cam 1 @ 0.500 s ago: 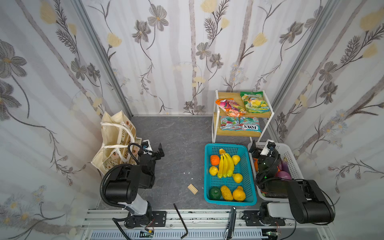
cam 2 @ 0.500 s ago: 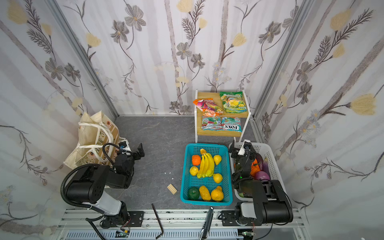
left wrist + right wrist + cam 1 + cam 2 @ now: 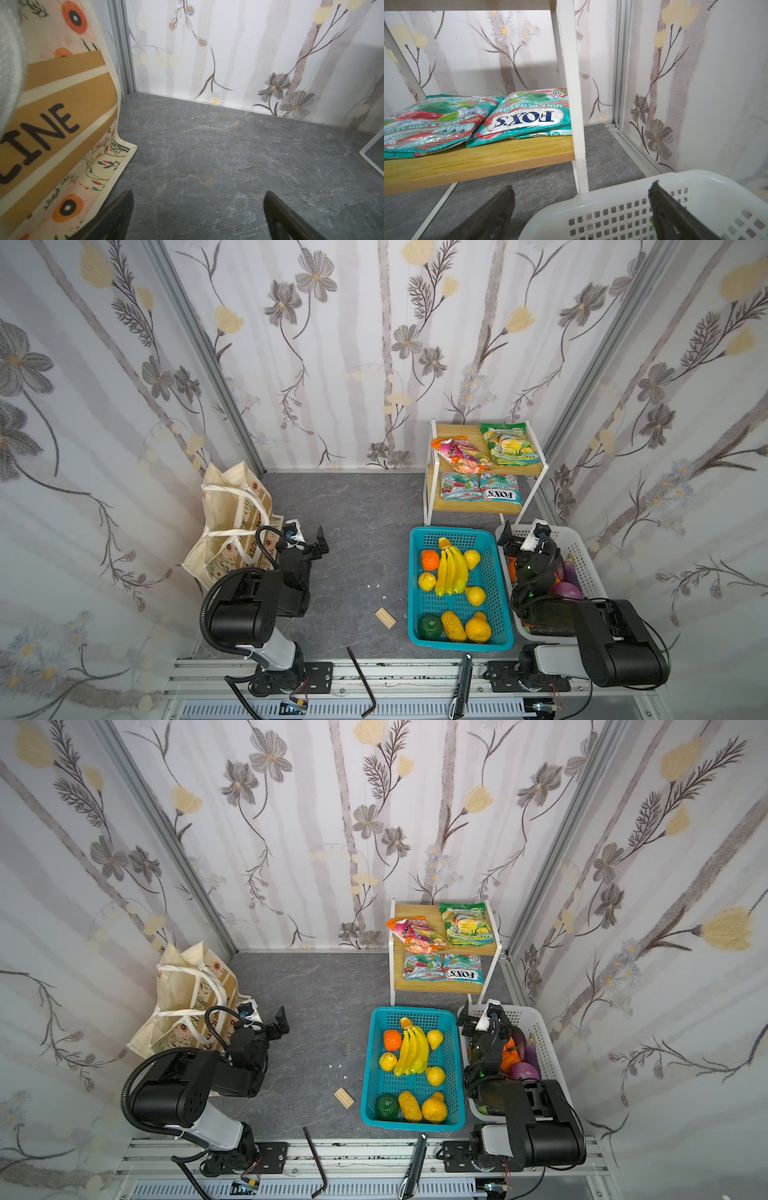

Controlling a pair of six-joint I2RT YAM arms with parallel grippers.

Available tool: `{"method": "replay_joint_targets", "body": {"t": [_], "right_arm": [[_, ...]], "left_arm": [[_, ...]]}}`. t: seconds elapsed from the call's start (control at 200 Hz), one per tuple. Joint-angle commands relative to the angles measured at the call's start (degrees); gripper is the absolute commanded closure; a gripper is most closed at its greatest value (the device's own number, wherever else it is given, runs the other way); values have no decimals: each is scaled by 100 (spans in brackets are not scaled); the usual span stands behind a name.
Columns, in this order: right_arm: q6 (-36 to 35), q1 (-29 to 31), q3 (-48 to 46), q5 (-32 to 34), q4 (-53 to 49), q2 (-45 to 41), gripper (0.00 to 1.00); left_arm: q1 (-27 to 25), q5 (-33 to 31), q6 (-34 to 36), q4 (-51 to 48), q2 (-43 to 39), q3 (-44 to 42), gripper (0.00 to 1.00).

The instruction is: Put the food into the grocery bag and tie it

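Canvas grocery bag [image 3: 52, 124] shows in left wrist view and both top views (left end effector [image 3: 198, 193], right end effector [image 3: 582, 185] released).

Grey marbled tabletop [image 3: 365, 506]. Directly on it:
- teal basket [image 3: 453, 531]
- white basket [image 3: 579, 549], just beside the teal basket
- shelf rack [image 3: 469, 507], behind the teal basket
- wooden block [image 3: 385, 617], near the teal basket's front corner
- grocery bag [image 3: 226, 506], well apart from the teal basket
- white specks [image 3: 373, 585], possibly crumbs, between the teal basket and the grocery bag

Cream floral tote [image 3: 226, 506] upright, yellow banana bunch [image 3: 451, 572] well apart

Top views overhead, near-identical, whole scene — wrist views low, close, facing back wall [image 3: 249, 52].
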Motion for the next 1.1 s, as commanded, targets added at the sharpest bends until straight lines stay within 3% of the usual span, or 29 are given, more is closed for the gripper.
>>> {"method": "replay_joint_targets", "body": {"t": [0.0,1.094], "right_arm": [[-61,6,24,-85,163,12,0],[-53,-6,-3,-79,194,-6,0]], "left_arm": [[5,22,54,90,-18,21,0],[50,-94,-58,90,-77,1,0]]}}
